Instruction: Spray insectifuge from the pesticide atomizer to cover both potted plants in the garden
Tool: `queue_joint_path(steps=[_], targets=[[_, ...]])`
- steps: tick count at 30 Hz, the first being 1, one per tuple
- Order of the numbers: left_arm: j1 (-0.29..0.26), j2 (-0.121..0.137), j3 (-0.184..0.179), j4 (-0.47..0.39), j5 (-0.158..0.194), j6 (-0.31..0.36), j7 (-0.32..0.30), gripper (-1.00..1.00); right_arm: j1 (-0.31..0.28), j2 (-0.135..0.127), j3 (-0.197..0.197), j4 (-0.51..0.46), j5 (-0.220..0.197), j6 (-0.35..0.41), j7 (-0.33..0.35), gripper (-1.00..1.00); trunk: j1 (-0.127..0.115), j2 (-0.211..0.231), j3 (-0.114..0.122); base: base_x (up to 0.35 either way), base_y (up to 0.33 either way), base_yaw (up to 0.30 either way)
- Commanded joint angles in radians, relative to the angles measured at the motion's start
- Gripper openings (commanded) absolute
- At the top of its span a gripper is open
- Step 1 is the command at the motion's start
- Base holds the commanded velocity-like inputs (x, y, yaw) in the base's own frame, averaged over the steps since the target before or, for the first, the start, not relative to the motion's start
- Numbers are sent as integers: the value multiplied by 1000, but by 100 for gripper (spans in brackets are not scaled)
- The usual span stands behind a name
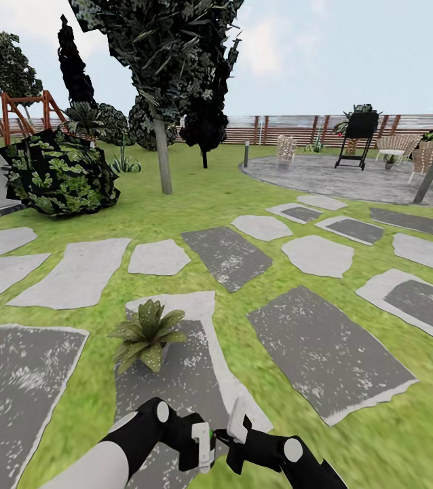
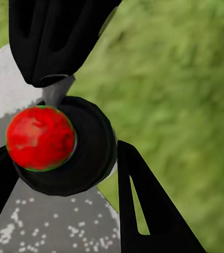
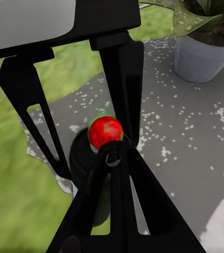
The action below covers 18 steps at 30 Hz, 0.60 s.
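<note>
One potted plant (image 1: 147, 334), a low green rosette in a grey pot (image 3: 200, 58), stands on a grey stepping slab (image 1: 176, 387) just ahead of my hands. The pesticide atomizer (image 2: 64, 153), a dark round body with a red dot (image 3: 105, 132) on top, sits between the fingers (image 2: 143, 211) of my left gripper (image 1: 201, 448), which is shut on it. My right gripper (image 1: 235, 435) meets it from the other side. Its fingers (image 3: 117, 211) are closed together, with the tip at the red dot. Both hands hover low over the slab's edge by the grass.
Grey stepping slabs (image 1: 325, 353) cross the lawn. A big leafy bush (image 1: 57, 173) and a tree trunk (image 1: 163, 156) stand at the far left. A round speckled patio (image 1: 352, 178) with chairs, a black stand (image 1: 358, 139) and a post (image 1: 430, 175) lies at the far right, before a slat fence.
</note>
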State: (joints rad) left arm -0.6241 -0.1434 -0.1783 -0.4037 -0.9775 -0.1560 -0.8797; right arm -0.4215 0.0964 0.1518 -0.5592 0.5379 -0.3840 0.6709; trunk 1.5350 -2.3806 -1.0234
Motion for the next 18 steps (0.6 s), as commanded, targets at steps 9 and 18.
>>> queue_joint_path(steps=[9,18], targets=[[0,1,2,-1,-10,-9,-1,-100,0,0,-1,-1,10,-6,-1,-100,0,0,-1,0,0,0],[0,114,1,8,-18,-8,1,-100,0,0,-1,1,10,-6,-1,-100,0,0,-1,0,0,0]])
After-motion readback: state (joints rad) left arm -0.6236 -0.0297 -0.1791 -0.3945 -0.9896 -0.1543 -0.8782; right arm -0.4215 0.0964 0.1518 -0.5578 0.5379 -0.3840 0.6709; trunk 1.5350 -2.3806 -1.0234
